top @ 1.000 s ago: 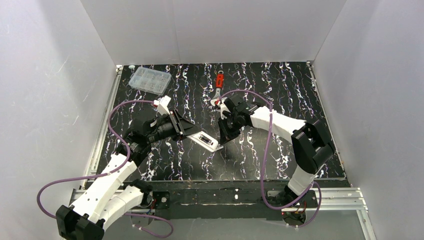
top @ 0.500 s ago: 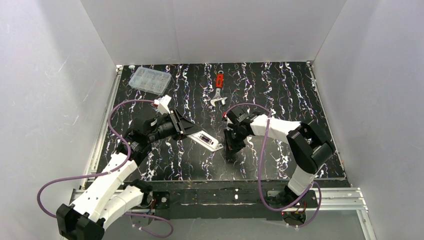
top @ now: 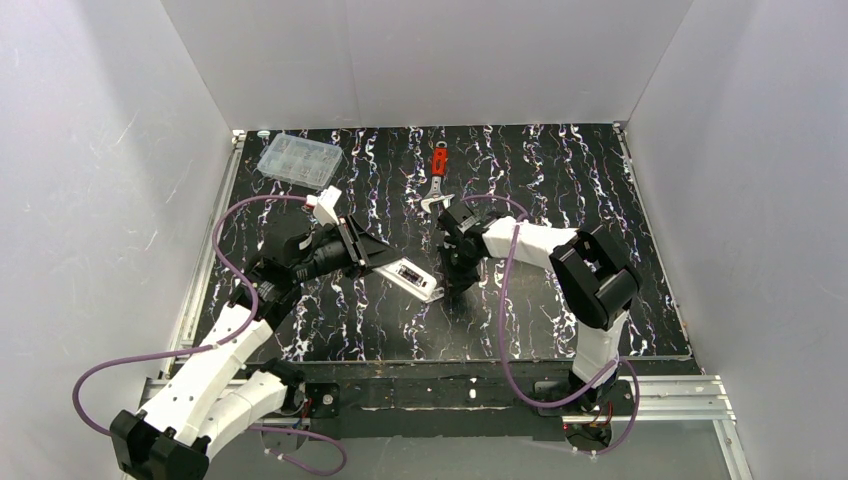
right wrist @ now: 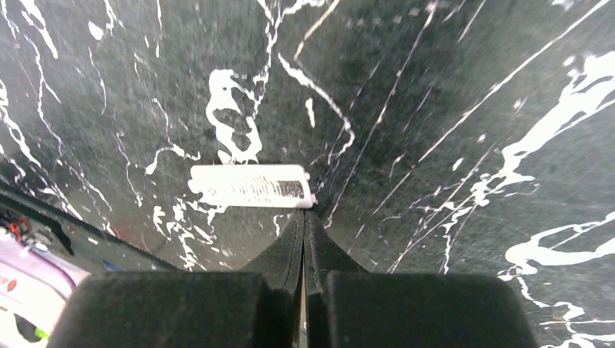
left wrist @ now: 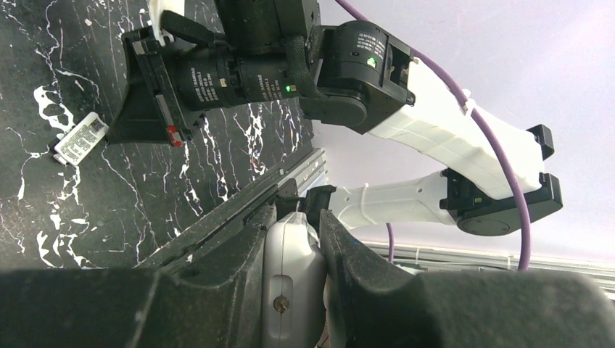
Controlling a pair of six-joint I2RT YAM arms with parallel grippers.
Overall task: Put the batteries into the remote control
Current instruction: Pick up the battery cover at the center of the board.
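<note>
The left gripper clamps one end of the slim white rectangular remote control over the middle of the black marbled table. Just to its right, the right gripper has its fingers pressed together on nothing, tips beside a small loose white labelled piece. Farther back lie a red-handled wrench and, far left, a clear plastic compartment box.

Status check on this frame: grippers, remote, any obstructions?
Left gripper shut on remote control. Right gripper shut, empty, tips beside small white piece. Nothing in the way.
</note>
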